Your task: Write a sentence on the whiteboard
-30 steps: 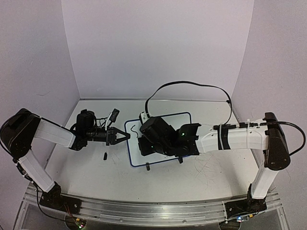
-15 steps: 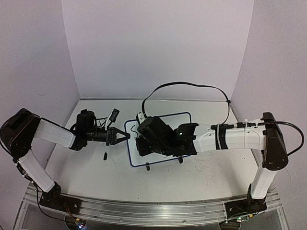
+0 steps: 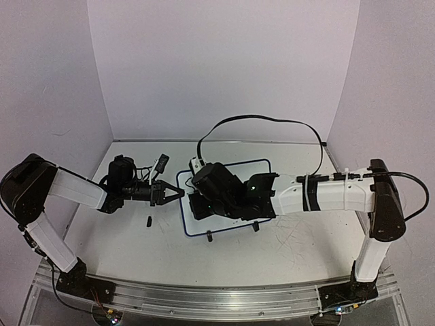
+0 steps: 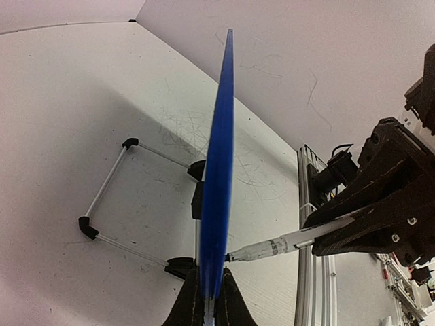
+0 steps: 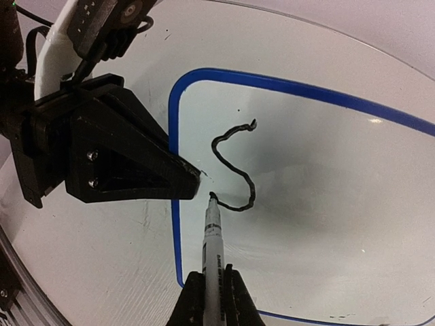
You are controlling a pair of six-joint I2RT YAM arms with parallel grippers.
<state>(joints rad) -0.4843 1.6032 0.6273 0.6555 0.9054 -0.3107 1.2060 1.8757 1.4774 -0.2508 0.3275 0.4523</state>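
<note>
One letter down: an S is sitting near the whiteboard's left rim. Right claw is pinching the marker, left claw is clamping the rim; the rest is waiting.

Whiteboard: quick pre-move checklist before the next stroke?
1. Left gripper clamped on the whiteboard rim: ok.
2. Marker gripped by the right gripper: ok.
3. Marker tip at the end of the S-shaped stroke: ok.
4. Tip pressure on the board: cannot tell.
5. Ink dark and unbroken: ok.
6. Blank board beside the stroke for more letters: ok.
</note>
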